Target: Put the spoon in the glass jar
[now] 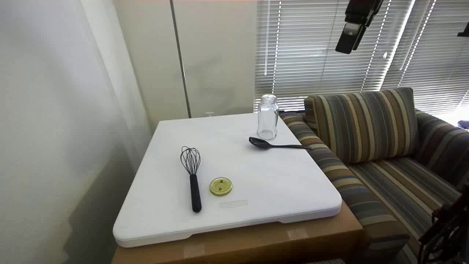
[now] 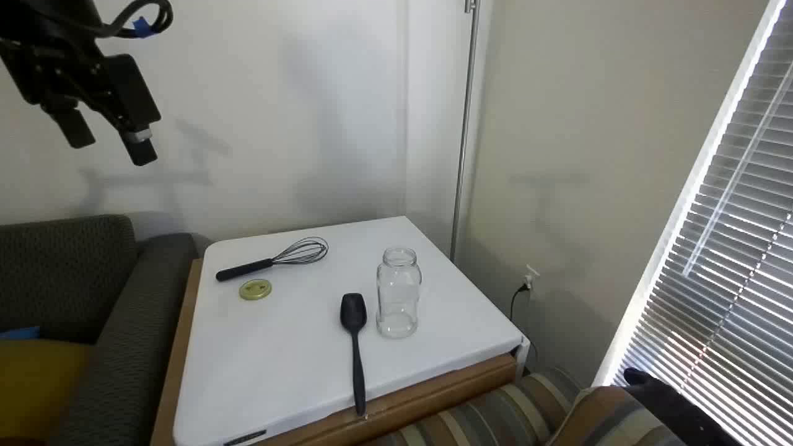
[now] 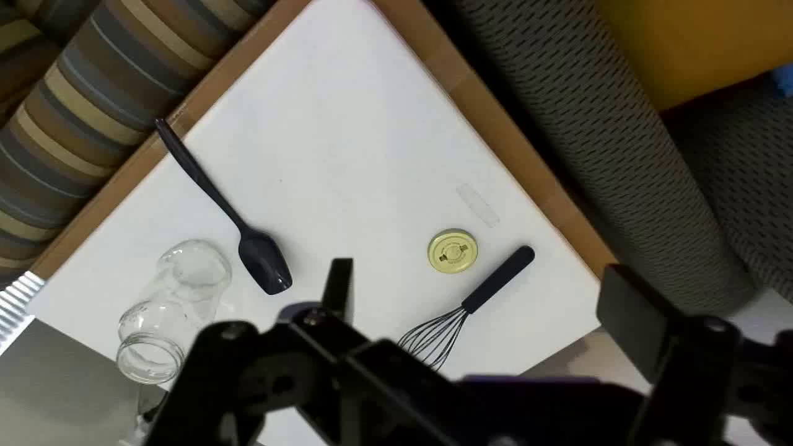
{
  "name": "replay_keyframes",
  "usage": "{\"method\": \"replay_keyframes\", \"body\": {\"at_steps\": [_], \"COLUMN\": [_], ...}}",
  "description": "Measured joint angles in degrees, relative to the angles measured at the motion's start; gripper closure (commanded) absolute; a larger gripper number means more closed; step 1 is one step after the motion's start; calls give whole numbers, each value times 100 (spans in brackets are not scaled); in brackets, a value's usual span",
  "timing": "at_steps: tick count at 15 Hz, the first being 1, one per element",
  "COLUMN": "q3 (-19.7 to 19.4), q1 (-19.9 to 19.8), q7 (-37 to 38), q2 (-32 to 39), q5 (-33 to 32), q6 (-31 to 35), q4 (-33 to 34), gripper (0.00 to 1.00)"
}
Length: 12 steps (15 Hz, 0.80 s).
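The black spoon [image 1: 261, 143] lies flat on the white table with its handle end over the edge by the striped armchair. It shows also in an exterior view [image 2: 354, 314] and in the wrist view [image 3: 263, 260]. The clear glass jar [image 1: 268, 119] stands upright, open-topped and empty, close beside the spoon's bowl; it shows in an exterior view [image 2: 398, 297] and at left in the wrist view [image 3: 170, 306]. My gripper [image 2: 113, 152] is high above the table, apart from both. In the wrist view its fingers [image 3: 480, 272] are wide apart with nothing between them.
A black-handled whisk [image 1: 195, 192] and a yellowish round lid [image 1: 221, 186] lie on the white tabletop [image 1: 227, 154]. The striped armchair [image 1: 362, 128] adjoins one edge. A dark sofa [image 2: 142, 310] adjoins another. A metal pole [image 2: 464, 136] and walls stand behind.
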Motion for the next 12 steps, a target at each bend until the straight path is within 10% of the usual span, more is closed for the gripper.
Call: {"method": "replay_keyframes", "body": {"at_steps": [12], "q3": [-423], "q1": [-24], "q7": [-1073], "q2": [1057], "q5": [759], "q6": [1], "q4": [853], "gripper": [0]}}
